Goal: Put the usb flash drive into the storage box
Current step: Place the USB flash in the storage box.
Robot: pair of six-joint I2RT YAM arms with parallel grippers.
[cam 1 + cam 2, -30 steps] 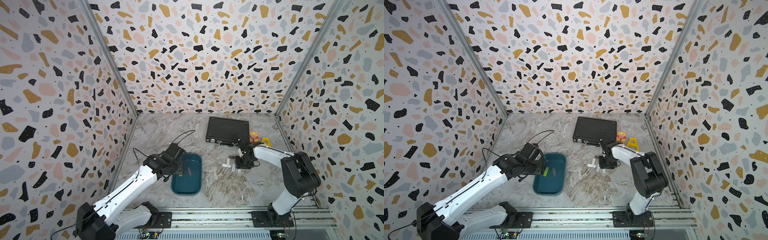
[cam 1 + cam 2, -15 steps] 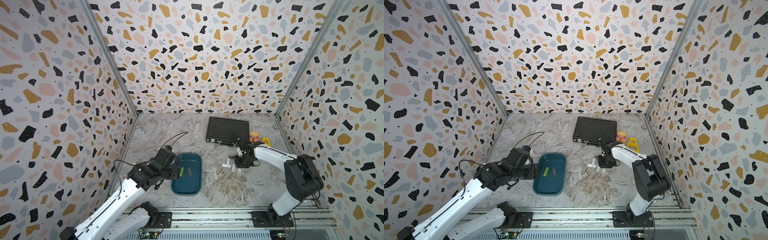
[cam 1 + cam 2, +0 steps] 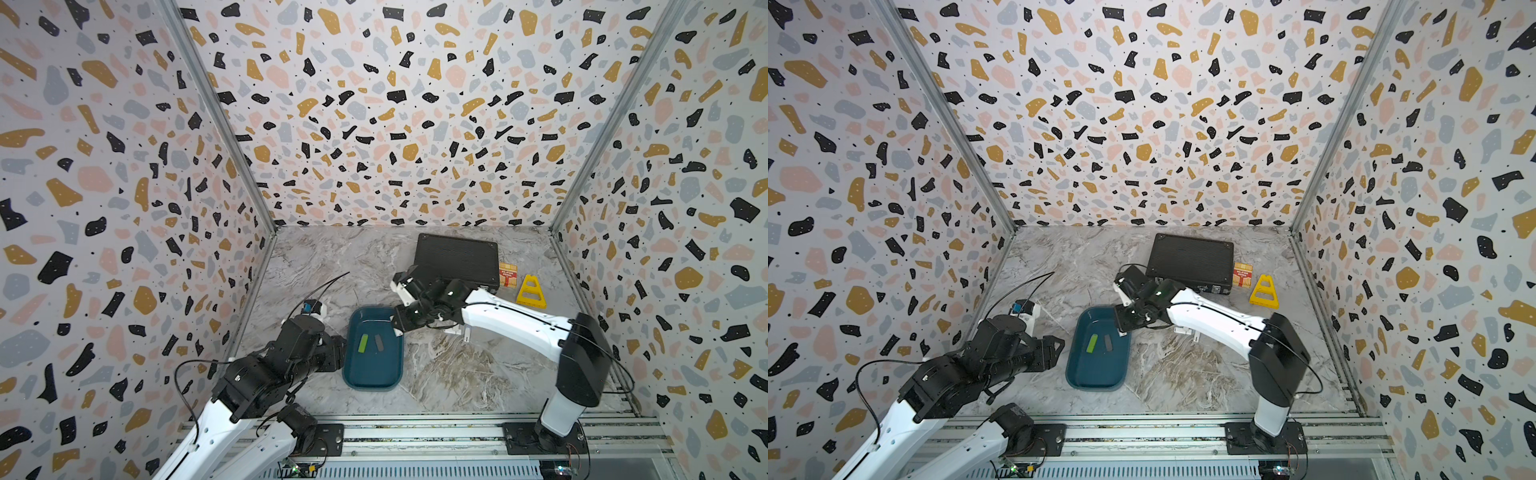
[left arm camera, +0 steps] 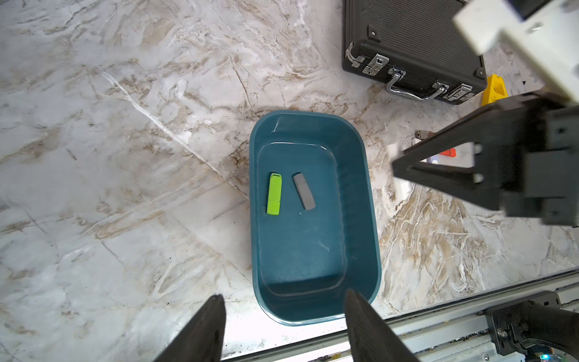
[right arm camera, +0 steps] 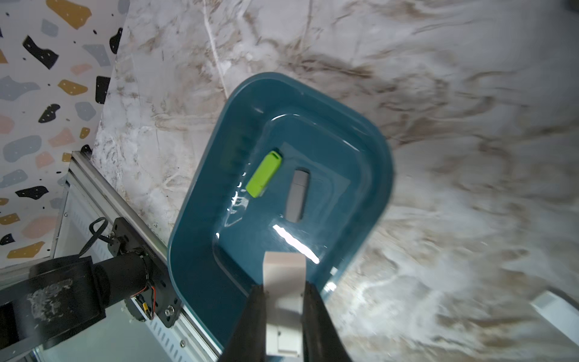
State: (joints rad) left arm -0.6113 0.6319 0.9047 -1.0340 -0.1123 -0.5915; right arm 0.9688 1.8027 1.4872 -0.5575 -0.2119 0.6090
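Hanging at the far right corner of the storage box (image 3: 374, 372), the right jaws are clenched on a white usb flash drive (image 5: 284, 275), gripping its narrow edges near one end. The stick's long axis runs in line with the jaws, and its free end juts out past their tips. In the right wrist view that free end shows against the teal floor just inside the rim, so the box lies ahead of and below the jaws, along the very line the stick points. How high the stick rides above the floor I cannot tell.

The box sits on the marble worktop (image 3: 457, 374) with its long axis running from the front rail toward the back wall, so the stick comes in across one corner, not along the length. A green stick (image 4: 274, 193) and a grey stick (image 4: 304, 191) lie flat side by side on the floor in the far half, ahead of the held stick's tip and apart from it; the half toward the rail is bare.

The left jaws stand released and empty, off the box's left side, the left arm (image 3: 291, 353) folded close to its base. The right arm (image 3: 511, 322) is plainly the nearer and carries the load. The coming move, as I judge it, needs only a short reach inward over the rim, then a release.
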